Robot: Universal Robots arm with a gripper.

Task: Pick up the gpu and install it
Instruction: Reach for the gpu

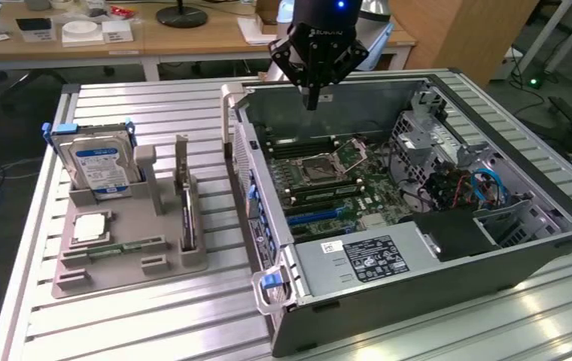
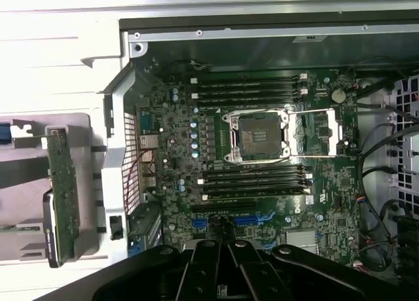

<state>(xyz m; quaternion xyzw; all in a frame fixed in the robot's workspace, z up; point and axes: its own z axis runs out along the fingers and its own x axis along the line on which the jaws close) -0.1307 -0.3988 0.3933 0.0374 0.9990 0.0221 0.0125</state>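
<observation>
The gpu (image 1: 187,214) stands on its long edge in a slot of the grey holder (image 1: 115,265), at the exterior view's left of the open computer case (image 1: 447,274). In the wrist view the gpu (image 2: 63,190) appears edge-on as a green card beside the case wall. My gripper (image 1: 311,102) hangs above the far end of the case, well apart from the gpu, its fingers closed to a point with nothing between them. Seen from the wrist, the gripper (image 2: 229,241) hovers over the motherboard (image 2: 262,183) near the blue card slots (image 2: 252,219).
The holder also carries a silver hard drive (image 1: 100,167) with a blue-white label, a square processor (image 1: 90,226) and a green memory stick (image 1: 126,245). Inside the case sit a power supply (image 1: 366,259) and cables (image 1: 467,188). A desk (image 1: 115,37) stands behind.
</observation>
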